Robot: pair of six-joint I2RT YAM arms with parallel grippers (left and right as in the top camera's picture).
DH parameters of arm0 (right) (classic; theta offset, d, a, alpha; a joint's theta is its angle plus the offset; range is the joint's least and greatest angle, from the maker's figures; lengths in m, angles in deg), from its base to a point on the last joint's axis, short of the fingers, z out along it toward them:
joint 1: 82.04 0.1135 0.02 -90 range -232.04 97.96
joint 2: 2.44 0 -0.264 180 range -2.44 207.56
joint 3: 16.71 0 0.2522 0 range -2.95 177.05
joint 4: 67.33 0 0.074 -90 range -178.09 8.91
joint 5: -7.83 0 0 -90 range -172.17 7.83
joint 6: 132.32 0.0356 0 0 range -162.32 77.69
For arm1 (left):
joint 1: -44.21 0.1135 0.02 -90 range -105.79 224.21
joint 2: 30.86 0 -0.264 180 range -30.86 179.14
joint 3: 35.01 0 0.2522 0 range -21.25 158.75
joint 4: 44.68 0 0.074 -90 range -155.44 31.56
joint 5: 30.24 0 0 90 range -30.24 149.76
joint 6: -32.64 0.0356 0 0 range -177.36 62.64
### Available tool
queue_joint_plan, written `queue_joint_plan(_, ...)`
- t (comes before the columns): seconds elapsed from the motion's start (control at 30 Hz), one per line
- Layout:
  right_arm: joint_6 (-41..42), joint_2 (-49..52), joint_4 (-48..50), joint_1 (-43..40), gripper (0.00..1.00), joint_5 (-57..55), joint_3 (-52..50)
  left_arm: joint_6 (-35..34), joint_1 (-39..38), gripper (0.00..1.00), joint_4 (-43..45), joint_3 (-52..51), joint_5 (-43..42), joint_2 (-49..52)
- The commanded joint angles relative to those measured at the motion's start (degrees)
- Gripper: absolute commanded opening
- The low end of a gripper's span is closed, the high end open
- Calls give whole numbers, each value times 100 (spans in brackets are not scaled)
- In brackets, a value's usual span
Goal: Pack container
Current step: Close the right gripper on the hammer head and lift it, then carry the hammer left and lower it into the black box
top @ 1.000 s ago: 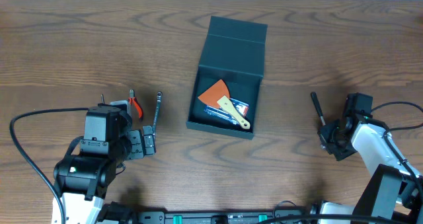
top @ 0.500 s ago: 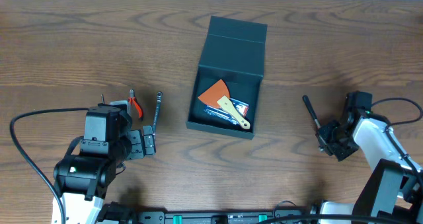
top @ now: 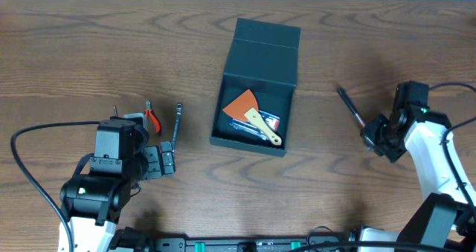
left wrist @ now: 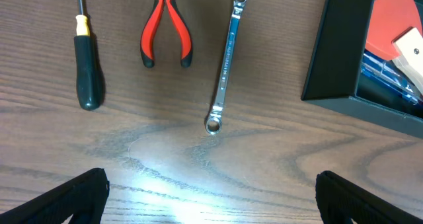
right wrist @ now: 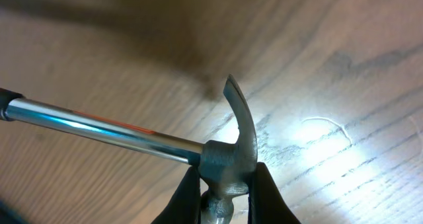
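The dark teal container [top: 256, 59] stands open at the table's middle, its flap lid lying back; it also shows in the left wrist view [left wrist: 340, 52]. Inside lie an orange scraper [top: 242, 103], a wooden-handled tool [top: 264, 128] and a blue pack. My right gripper [top: 374, 135] is shut on the head of a claw hammer [right wrist: 228, 159] and holds it above the table right of the box; its handle [top: 348, 105] points up-left. My left gripper [left wrist: 211, 197] is open and empty, just below a wrench [left wrist: 225, 62].
Left of the box lie a steel wrench [top: 176, 126], red-handled pliers [top: 152, 118] and a black-handled screwdriver [left wrist: 88, 72]. A black cable [top: 33, 144] loops round the left arm.
My right gripper has lifted and moved up the table with the hammer, and the handle has swung further to the upper left. The left arm has not moved.
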Motion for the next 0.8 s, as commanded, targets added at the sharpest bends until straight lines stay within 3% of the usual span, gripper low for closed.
queue_joint_plan(0.0,-483,-186,-177,282,1,-33,498,-59,24,99,-20,111,0,-9)
queue_joint_plan(0.4,-1528,-367,-822,1735,1,168,2122,-59,24,98,-107,111,0,-9)
queue_joint_plan(0.77,-2588,-254,-940,2968,1,540,2323,-57,24,98,-127,111,0,-11)
